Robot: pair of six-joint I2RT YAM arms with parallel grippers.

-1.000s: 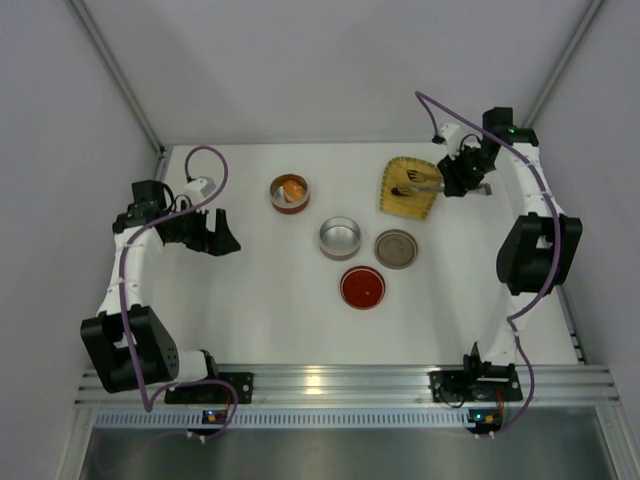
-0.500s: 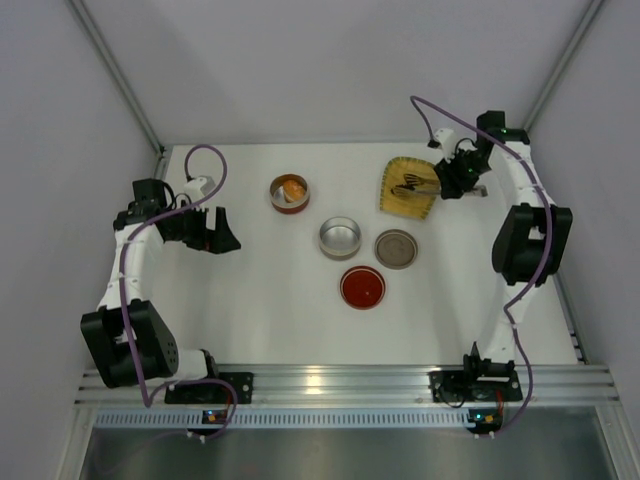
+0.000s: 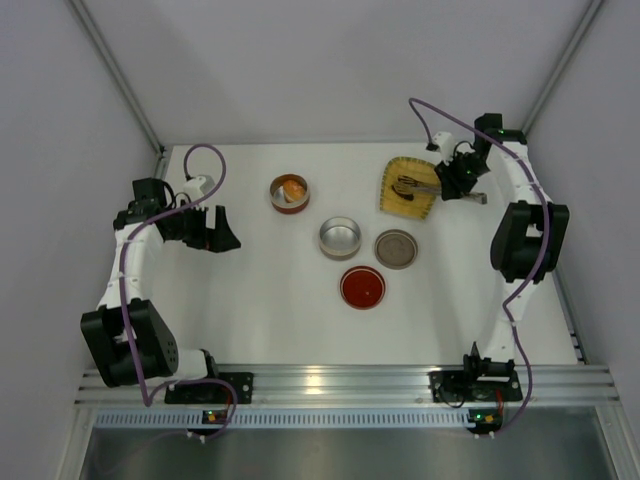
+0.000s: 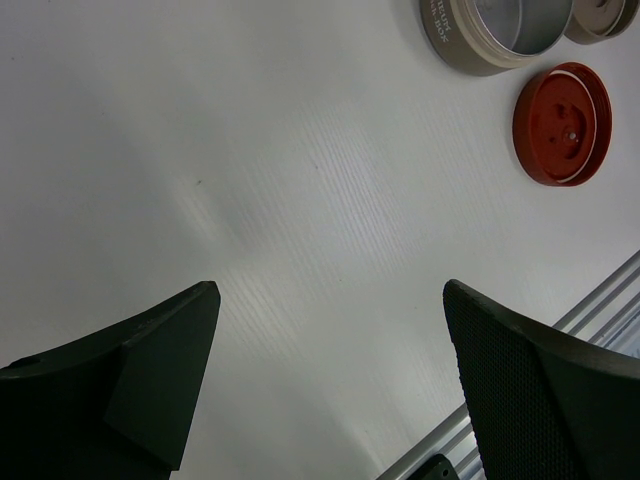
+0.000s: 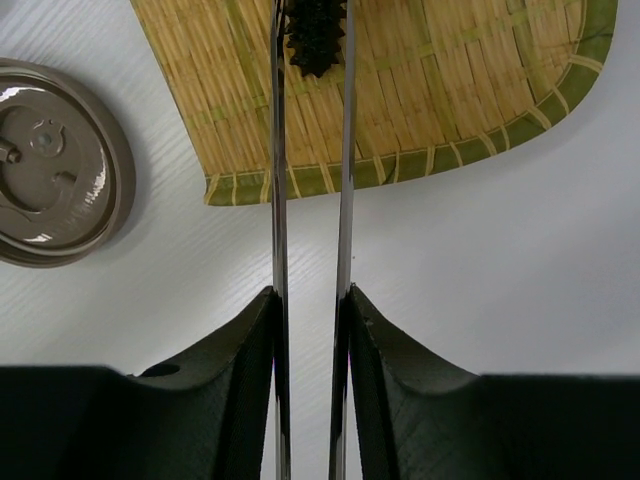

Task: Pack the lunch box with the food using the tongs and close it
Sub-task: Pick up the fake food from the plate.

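My right gripper (image 5: pixel 310 295) is shut on the tongs (image 5: pixel 278 200), whose two thin metal arms run forward over the yellow woven tray (image 5: pixel 450 90). The black piece of food (image 5: pixel 315 35) sits between the tong tips on the tray. In the top view the right gripper (image 3: pixel 452 180) is at the tray's right edge (image 3: pixel 392 205). The orange chunk (image 3: pixel 292 187) lies in a red-rimmed tin (image 3: pixel 289 204) of the lunch box. My left gripper (image 3: pixel 215 232) hangs open and empty over the bare table at the left.
A silver tin (image 3: pixel 339 237) stands mid-table, with a grey lid (image 3: pixel 396 248) to its right and a red lid (image 3: pixel 362 287) in front. The left wrist view shows the silver tin (image 4: pixel 455 45) and red lid (image 4: pixel 562 122) ahead to the right.
The right gripper has squeezed the tongs narrower, bringing their tips in on the black piece. The right arm shifted slightly. The left arm has not moved.
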